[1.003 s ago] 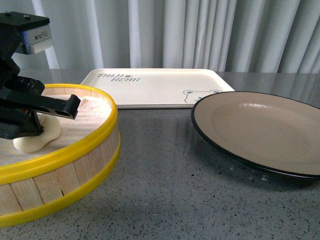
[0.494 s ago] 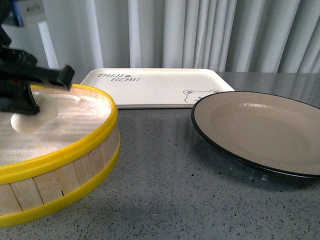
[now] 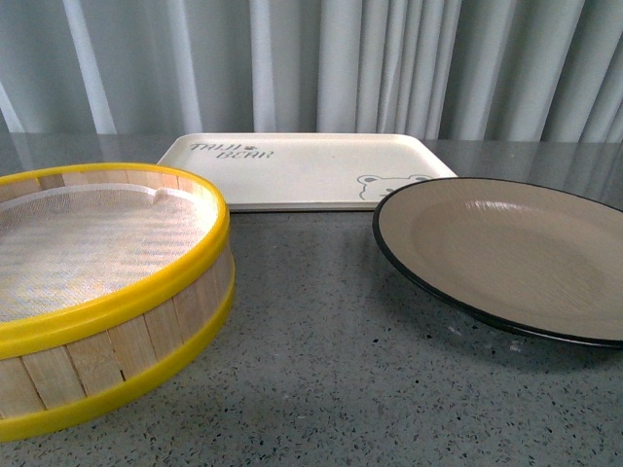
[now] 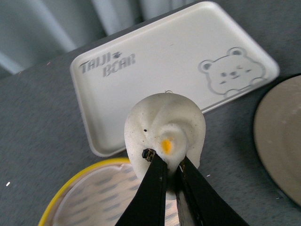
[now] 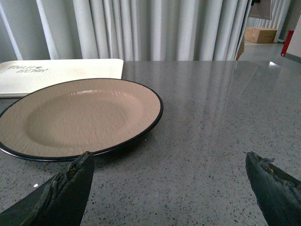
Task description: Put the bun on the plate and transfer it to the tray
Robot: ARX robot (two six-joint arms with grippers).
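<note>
In the left wrist view my left gripper [image 4: 165, 162] is shut on the cream-white bun [image 4: 164, 123], its orange dot between the black fingertips. It hangs high above the table, over the edge of the yellow-rimmed steamer [image 4: 89, 197], with the cream tray [image 4: 155, 61] beyond. The taupe plate [image 3: 506, 248] with its black rim sits at the right in the front view, empty, and in the right wrist view [image 5: 80, 115]. The tray [image 3: 302, 165] lies behind it, empty. My right gripper [image 5: 169, 174] is open, low over the table beside the plate. Neither arm shows in the front view.
The bamboo steamer [image 3: 127, 302] with a white liner stands at the front left, holding nothing. Grey curtains hang behind the speckled grey table [image 3: 321, 370]. A cardboard box [image 5: 261, 34] stands on the floor far behind.
My left gripper has lifted the bun up out of the steamer and left the front view. The steamer now holds nothing.
</note>
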